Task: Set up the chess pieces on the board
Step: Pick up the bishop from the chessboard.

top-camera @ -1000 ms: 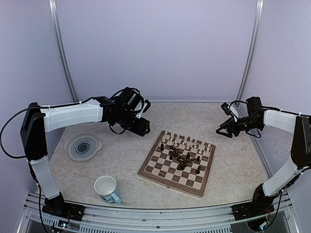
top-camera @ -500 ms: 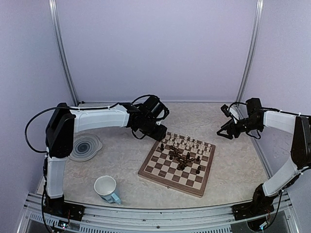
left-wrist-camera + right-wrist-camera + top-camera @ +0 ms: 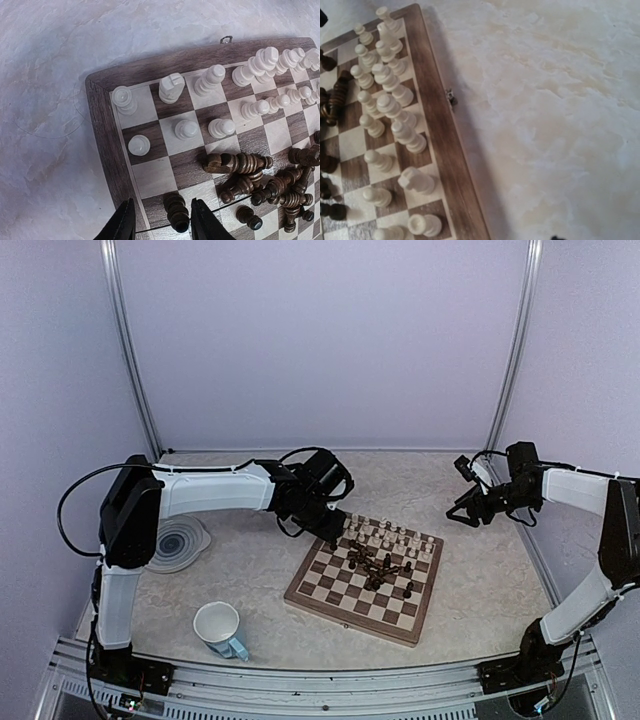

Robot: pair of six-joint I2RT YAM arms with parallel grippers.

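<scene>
Wooden board (image 3: 165,65), glossy chess pieces (image 3: 171,88), marbled tabletop (image 3: 50,60)

Top camera looks down from high at the near side; 2 wrist cameras look down close, apparently sharing the board (image 3: 350,618), far edge.

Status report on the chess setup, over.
Left gripper open, straddling a standing dark piece at the board edge. Right gripper open, empty, beside the board. Fallen dark pieces heaped nearby, apart from it.

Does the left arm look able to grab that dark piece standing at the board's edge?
Probably yes: the left fingers stand either side of the dark piece, and the fallen dark pieces lie clear of it.
</scene>
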